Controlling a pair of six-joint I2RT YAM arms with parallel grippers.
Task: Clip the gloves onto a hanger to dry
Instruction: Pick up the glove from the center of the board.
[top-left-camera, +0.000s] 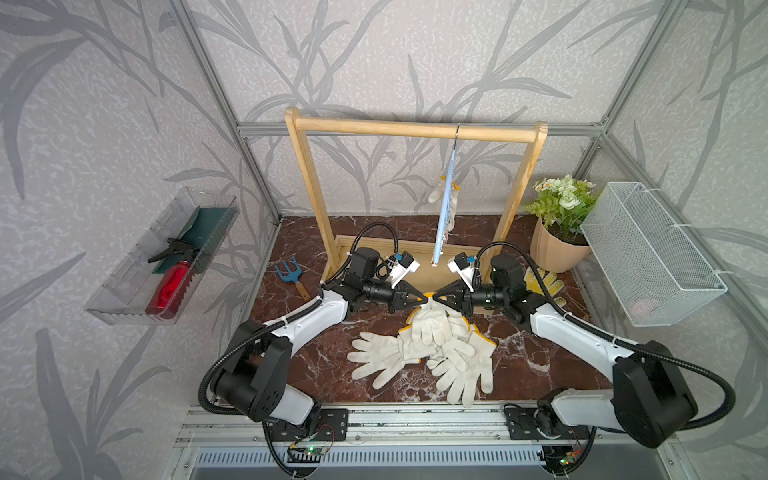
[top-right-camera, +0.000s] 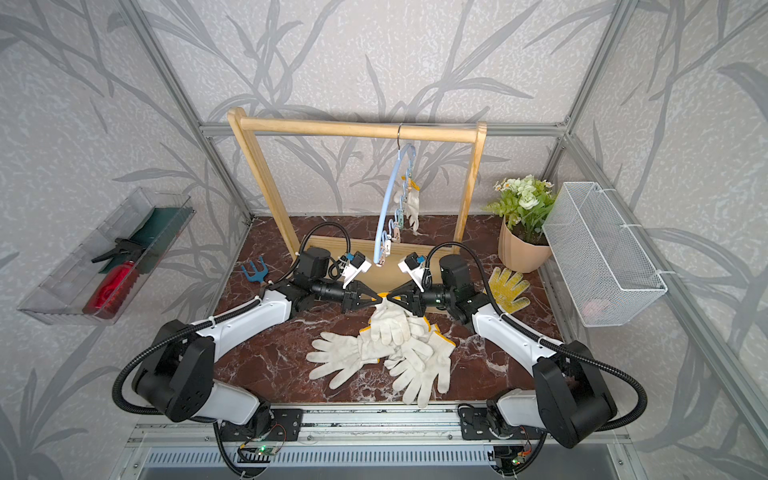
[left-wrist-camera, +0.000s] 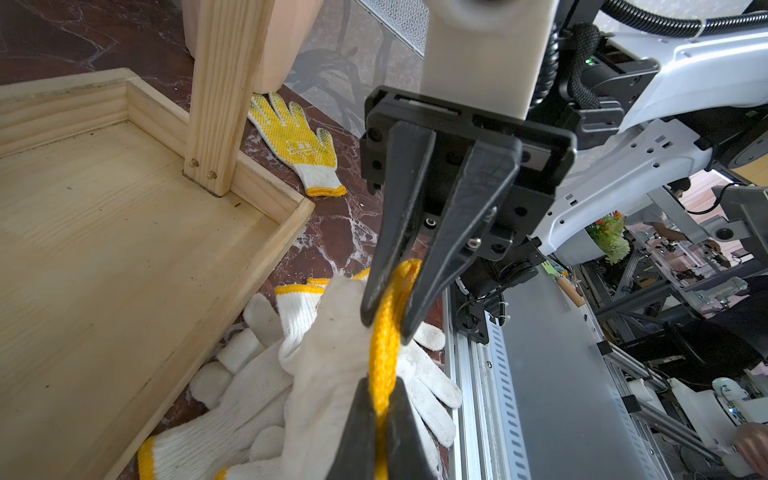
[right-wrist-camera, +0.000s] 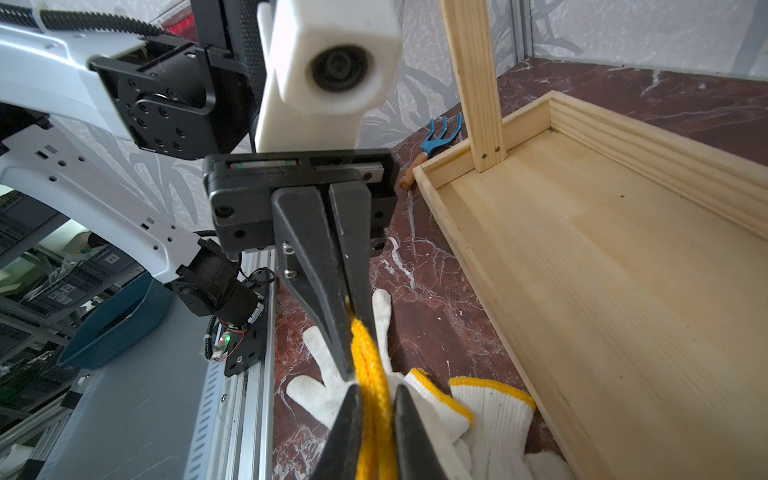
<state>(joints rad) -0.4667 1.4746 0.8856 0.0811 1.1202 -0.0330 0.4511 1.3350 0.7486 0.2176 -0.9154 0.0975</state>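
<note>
Pick-up step in hand: left claw (top-left-camera: 424, 298) and right claw (top-left-camera: 435, 298) both pinch one glove (top-left-camera: 430, 323) by its yellow cuff. Next, I judge, it must be raised to a free clip on the hanger (top-left-camera: 446, 208).

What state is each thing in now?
pile of gloves: loose on the table
raised glove: yellow cuff up, fingers draped on the pile
left pincer: shut on that cuff
right pincer: shut on that cuff
hanger: hooked on the wooden rail
hung glove: clipped to the hanger
yellow glove: flat on the table
</note>
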